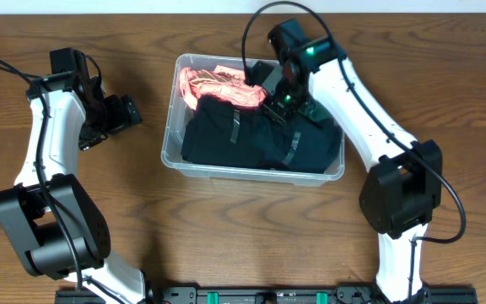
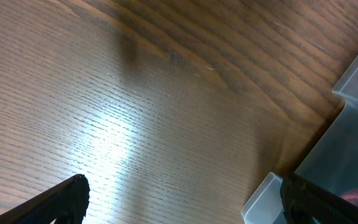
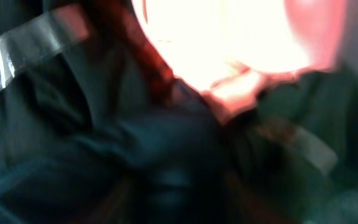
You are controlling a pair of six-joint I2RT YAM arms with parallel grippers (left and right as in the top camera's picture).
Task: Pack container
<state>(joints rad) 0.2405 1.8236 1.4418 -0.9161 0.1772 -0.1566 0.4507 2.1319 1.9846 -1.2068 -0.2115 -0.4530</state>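
The clear plastic container (image 1: 169, 143) sits mid-table, holding a black garment (image 1: 226, 135) and a pink garment (image 1: 218, 84). Its corner shows at the right of the left wrist view (image 2: 263, 199). My right gripper (image 1: 278, 105) is down inside the container, pressed into the black cloth beside the pink garment. The right wrist view is blurred, with dark cloth (image 3: 104, 143) and bright pink cloth (image 3: 229, 43); the jaws do not show clearly. My left gripper (image 1: 127, 112) is open and empty over bare table, left of the container. Its fingertips show far apart (image 2: 185, 202).
A dark green garment (image 1: 315, 110) lies at the container's right end under my right arm. The wooden table (image 1: 99, 194) surrounds the container. Cables run from both arms.
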